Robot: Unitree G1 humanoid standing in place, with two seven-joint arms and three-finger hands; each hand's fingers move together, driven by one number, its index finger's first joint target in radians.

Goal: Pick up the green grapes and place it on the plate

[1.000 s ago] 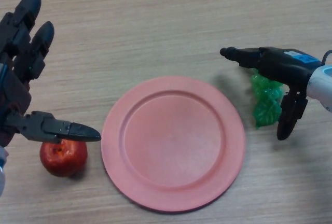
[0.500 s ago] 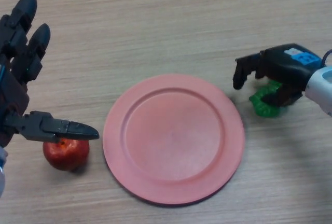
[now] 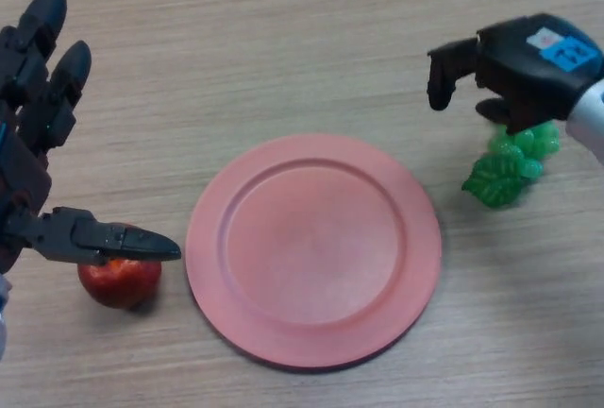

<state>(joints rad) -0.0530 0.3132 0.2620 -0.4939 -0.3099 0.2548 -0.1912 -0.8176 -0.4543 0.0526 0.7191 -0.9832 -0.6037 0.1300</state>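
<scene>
Head view is showing the black right hand (image 3: 514,73), fingers curled and gripping nothing, hovering just above the green plastic grape bunch (image 3: 510,164) lying on the wooden tabletop (image 3: 283,40), just right of the round pink plate (image 3: 313,249) (left hand (image 3: 38,153) spread, far away).

One plate (image 3: 314,249); one grape bunch (image 3: 511,164); one apple (image 3: 119,280); two robot hands (image 3: 42,158) (image 3: 514,73)
</scene>
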